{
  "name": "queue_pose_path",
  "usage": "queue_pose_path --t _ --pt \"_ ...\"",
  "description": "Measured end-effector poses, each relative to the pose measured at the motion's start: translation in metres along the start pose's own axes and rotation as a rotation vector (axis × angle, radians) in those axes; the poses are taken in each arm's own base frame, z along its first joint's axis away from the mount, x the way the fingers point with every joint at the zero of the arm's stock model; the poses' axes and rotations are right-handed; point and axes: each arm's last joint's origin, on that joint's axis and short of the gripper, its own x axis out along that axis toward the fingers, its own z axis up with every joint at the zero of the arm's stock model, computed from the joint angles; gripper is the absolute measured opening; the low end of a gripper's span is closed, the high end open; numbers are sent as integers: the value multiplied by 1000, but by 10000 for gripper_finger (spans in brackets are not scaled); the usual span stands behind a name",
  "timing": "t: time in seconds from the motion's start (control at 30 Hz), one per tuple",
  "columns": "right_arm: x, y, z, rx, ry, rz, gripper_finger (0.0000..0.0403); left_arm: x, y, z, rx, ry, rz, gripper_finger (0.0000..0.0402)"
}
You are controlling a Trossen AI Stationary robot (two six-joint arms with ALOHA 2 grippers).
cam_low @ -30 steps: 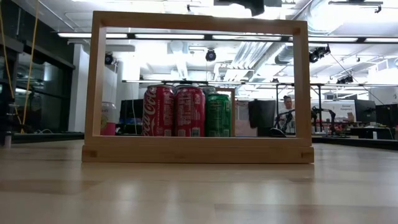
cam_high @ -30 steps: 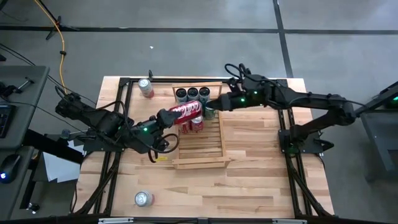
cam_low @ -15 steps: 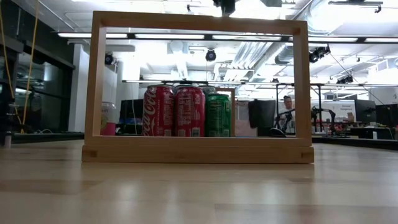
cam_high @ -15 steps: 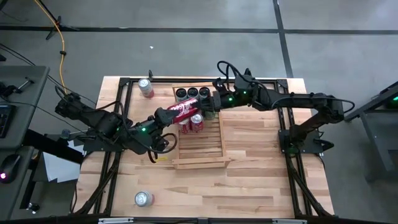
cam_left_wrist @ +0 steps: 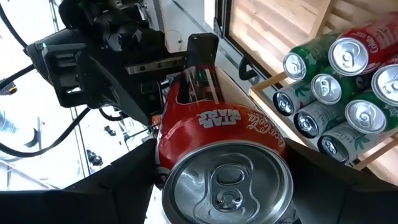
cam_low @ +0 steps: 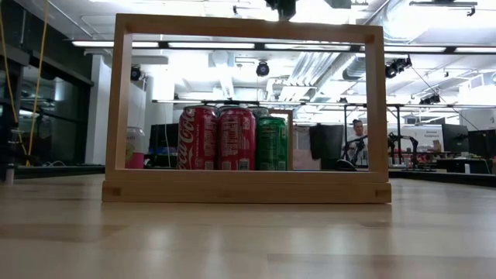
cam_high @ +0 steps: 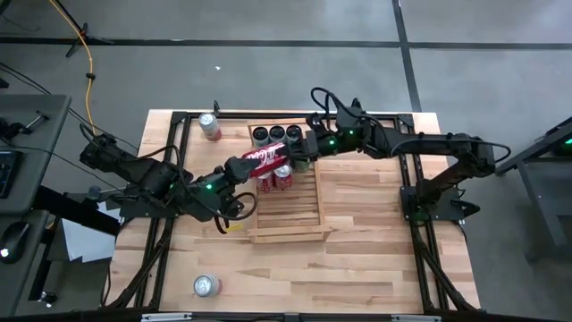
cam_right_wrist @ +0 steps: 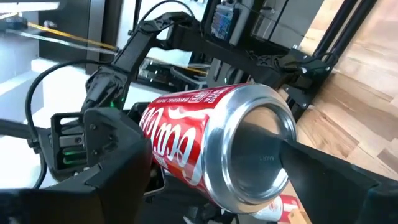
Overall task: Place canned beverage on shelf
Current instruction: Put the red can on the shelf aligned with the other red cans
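A red cola can (cam_high: pixel 265 158) hangs level over the far part of the shelf (cam_high: pixel 304 210), with my left gripper (cam_high: pixel 253 164) shut on it. My right gripper (cam_high: pixel 291 152) is open. Its two fingers (cam_right_wrist: pixel 115 158) stand on either side of the can's bottom end (cam_right_wrist: pixel 258 152), and I cannot tell whether they touch it. On the shelf's far end stand several cans (cam_high: pixel 276 134), among them red ones (cam_low: pixel 218 138) and a green one (cam_low: pixel 271 142), upright on the slats. My left gripper pinches the red can between its two fingers (cam_left_wrist: pixel 127 180), across the round wall next to the lid end (cam_left_wrist: pixel 186 155). The pull-tab lid faces back toward the wrist. The fingers come nearly level from the table's left side. The can lies level, lifted clear of the shelf and the cans below.
One loose can (cam_high: pixel 209 125) stands at the table's far left, another (cam_high: pixel 206 285) near the front left edge. The black frame rails (cam_high: pixel 413 192) run along both sides of the table. The shelf's near half holds bare slats (cam_high: pixel 290 219).
My right gripper has gone toward the table's left, to the held can, and has turned at the wrist; its open fingers now stand around the can's bottom end. The left gripper and the can have kept still.
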Motion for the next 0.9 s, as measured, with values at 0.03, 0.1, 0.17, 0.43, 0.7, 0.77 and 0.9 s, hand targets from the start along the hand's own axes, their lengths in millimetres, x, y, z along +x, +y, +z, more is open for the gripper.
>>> queue_pose_path --t 0.03,0.1,0.17,0.43,0.7,0.77,0.9 --pt "-1 -1 1 -5 11 4 344 0 0 0 -3 2 1 282" --pt "-2 -2 5 -12 39 17 344 0 0 0 -10 2 3 282" --pt "-4 -2 9 -17 58 36 344 -2 0 1 -21 2 8 282" --pt "-33 3 19 -83 25 -31 344 -3 3 -2 -98 58 35 282" --pt "-46 3 15 -97 -14 -139 344 -5 3 -4 -181 51 33 282" --pt "-46 4 15 -80 -19 -141 344 -5 3 -4 -188 49 34 282" --pt "-45 3 15 -87 -68 -165 344 -5 3 -4 -190 30 27 282"
